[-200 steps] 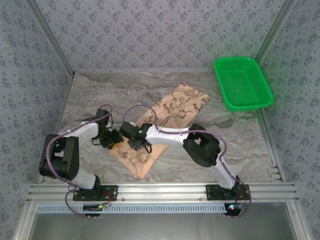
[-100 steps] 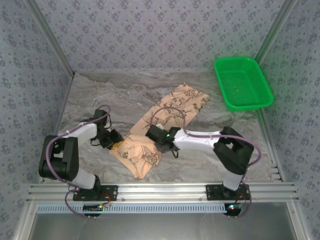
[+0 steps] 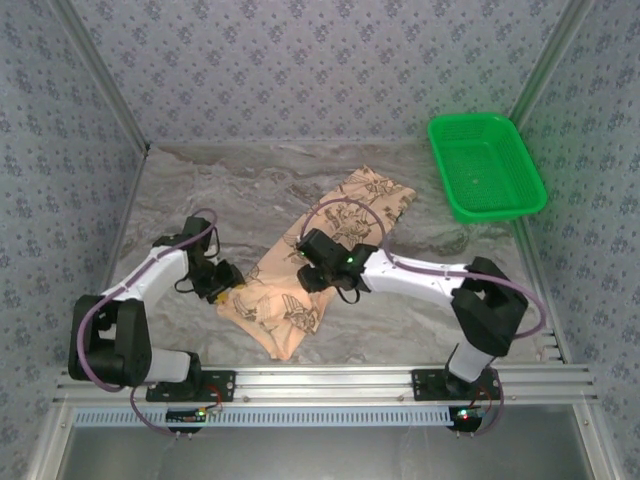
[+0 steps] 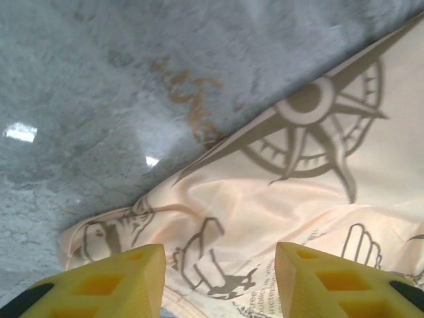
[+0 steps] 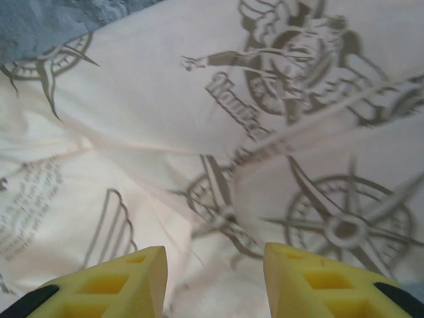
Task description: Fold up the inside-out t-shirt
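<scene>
Nearest the arm bases, the left gripper (image 3: 222, 283) is hovering low just beside the near-left edge of the inside-out t-shirt (image 3: 275, 310). In its wrist view the yellow fingers (image 4: 119, 285) are standing apart with nothing between them, so it is released and gripping nothing. A rumpled border of cloth is lying right below and ahead of them on the grey marbled table (image 3: 190, 200). The shirt is lying as a long, narrowed band running diagonally from near-left toward far-right across the middle of the table. Its near end is looking bunched and creased, and its far end is lying flatter. Above the middle of that band the right gripper (image 3: 312, 275) is pointing down at the printed fabric, its fingers (image 5: 119, 278) likewise parted and empty, with compass-star prints and a crossing fold line showing beneath. Judging by the wrinkles, the cloth is behaving as light, limp and thin. It is likely going to sag, drag and unfold if lifted by one point, so the pinch is best taken at an edge or corner of the near end, catching all layers, one gripper at each side. Farther off at the far right, well apart from the shirt, a green basket (image 3: 490, 117) is sitting.
</scene>
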